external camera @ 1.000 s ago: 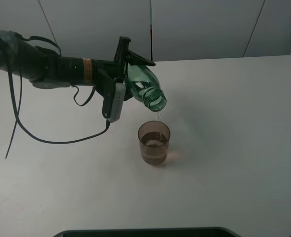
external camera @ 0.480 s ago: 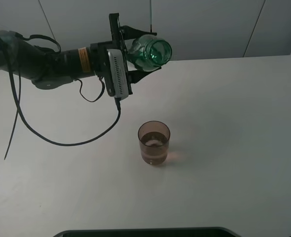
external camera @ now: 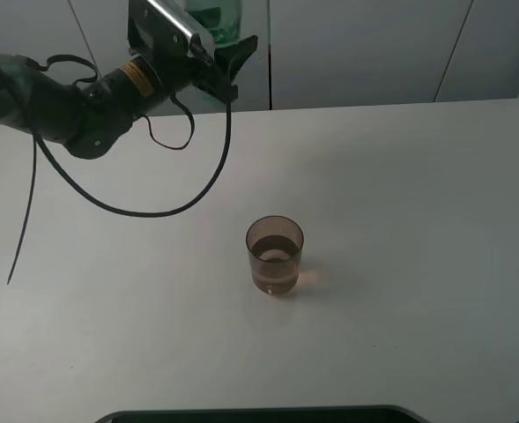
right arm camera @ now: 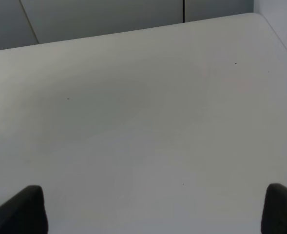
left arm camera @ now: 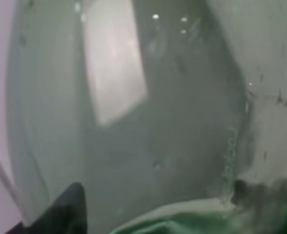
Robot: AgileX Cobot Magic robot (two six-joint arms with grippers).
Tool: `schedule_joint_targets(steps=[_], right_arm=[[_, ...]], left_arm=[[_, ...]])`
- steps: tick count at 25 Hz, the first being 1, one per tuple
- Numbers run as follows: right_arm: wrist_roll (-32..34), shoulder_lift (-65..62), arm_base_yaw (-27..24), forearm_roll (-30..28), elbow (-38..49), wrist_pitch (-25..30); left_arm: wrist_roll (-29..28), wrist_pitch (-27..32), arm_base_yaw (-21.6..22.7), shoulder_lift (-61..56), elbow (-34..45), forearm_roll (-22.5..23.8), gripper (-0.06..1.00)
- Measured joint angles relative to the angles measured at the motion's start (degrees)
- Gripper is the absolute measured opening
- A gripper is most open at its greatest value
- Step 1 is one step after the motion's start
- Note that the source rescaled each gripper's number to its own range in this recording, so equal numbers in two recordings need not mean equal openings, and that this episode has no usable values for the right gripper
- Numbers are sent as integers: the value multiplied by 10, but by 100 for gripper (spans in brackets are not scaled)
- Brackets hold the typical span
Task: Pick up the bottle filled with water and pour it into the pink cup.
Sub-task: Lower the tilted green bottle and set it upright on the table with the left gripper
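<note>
From the high camera I count one bottle (external camera: pixel 213 18) and one pink cup (external camera: pixel 275 256). The left pincer (external camera: pixel 217 42) is clamped on the bottle and holds it high at the back left, in front of the wall. The frame cuts off the bottle's upper part. The cup stands upright near the middle of the table (external camera: pixel 418 220), well apart from the bottle, with some liquid inside. The table is plain white, grey panels (external camera: pixel 365 48) make up the back wall, and one black cable (external camera: pixel 153 213) loops below the arm. On the left wrist camera, green-tinted plastic fills nearly everything. The right wrist camera gives me only bare table and the right pincer (right arm camera: pixel 153 209), spread wide with nothing between its tips.
</note>
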Motion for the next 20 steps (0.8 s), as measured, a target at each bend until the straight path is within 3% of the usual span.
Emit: schedule_joint_targets(steps=[11,20], right_arm=[[0,0,0,0,0,0],[0,0,0,0,0,0]], left_arm=[[-25,-2,30,14,0,-136,1],[-25,4,76,92,0,-164,1]])
